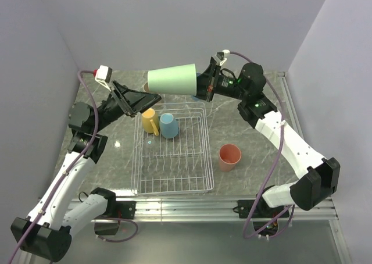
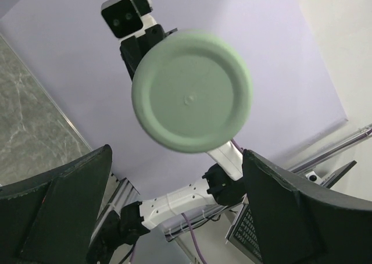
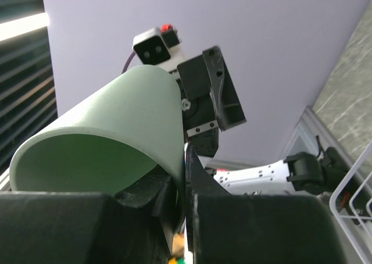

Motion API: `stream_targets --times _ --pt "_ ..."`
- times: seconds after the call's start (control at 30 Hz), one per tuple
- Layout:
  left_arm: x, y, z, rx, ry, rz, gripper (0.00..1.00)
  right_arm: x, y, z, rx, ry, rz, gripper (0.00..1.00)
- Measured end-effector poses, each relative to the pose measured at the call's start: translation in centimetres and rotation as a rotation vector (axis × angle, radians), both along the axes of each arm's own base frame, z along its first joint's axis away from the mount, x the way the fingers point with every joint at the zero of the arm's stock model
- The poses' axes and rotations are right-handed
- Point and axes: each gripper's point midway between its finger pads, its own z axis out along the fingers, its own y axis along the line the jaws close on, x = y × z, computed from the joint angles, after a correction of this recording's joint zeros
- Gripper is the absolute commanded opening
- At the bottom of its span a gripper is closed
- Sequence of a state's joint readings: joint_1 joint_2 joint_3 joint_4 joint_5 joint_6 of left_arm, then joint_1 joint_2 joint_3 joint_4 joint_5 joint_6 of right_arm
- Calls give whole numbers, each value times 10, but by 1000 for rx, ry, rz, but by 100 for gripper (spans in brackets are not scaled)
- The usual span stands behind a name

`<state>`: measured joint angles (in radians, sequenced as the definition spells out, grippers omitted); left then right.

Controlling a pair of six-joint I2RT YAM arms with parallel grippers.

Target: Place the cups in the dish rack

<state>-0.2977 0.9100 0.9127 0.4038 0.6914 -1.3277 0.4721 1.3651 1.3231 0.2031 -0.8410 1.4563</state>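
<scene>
Here, green cup [image 1: 171, 79]: held on its side in the air above the far edge of the dish rack [image 1: 136, 159], its base pointing toward the rack's left.
Right fingers [image 3: 209, 194]: pinching the cup's wall at the rim, one inside the mouth and one outside.
Left fingers [image 2: 290, 206]: spread wide and holding nothing, facing the cup's flat base from over the rack's far-left corner.
Handling: likely light, stiff matte plastic. It is not fragile, but the smooth tapered wall could pivot or slip in so thin a pinch.
Where to hold: the rim wall, or across the narrower base end.
Inside the rack: yellow mug [image 1: 150, 121] and blue cup [image 1: 168, 125], at its far end.
Outside the rack: salmon cup [image 1: 229, 157], upright on the desk [image 1: 232, 124] near the rack's right side.
</scene>
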Motion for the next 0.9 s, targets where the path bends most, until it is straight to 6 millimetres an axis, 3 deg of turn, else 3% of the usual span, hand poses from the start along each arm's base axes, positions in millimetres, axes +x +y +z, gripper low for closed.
stream_targets --times 0.17,0.4,0.47,0.5,0.6,0.63,0.73,0.77,0.8,0.83,0.87,0.9 --pt "-5 2 4 -11 -22 6 99 -11 10 -14 -4 35 49 0" --pt "-2 1 -5 9 18 7 99 -21 20 -40 -23 102 86 0" --pt "-2 1 -5 9 18 7 92 -24 23 -42 -23 101 97 0" --pt "-2 1 -5 9 18 7 86 -26 24 -42 -23 101 100 0" --pt "-1 1 -7 11 30 9 57 -28 24 -41 -15 91 96 0" --pt "-1 1 -7 11 34 9 33 -28 24 -41 -14 88 92 0" --pt "-3 2 -6 11 31 11 7 -28 25 -42 -15 81 90 0" --pt "-3 2 -6 11 33 11 5 -28 25 -42 -15 81 91 0" --pt "-3 2 -6 12 32 11 3 -28 25 -42 -15 81 91 11" --pt "-3 2 -7 13 34 12 0 -29 25 -42 -17 83 92 58" --pt "-3 2 -8 14 39 12 0 -28 25 -44 -22 89 91 85" --pt "-2 2 -9 16 43 12 0 -28 25 -46 -31 91 89 94"
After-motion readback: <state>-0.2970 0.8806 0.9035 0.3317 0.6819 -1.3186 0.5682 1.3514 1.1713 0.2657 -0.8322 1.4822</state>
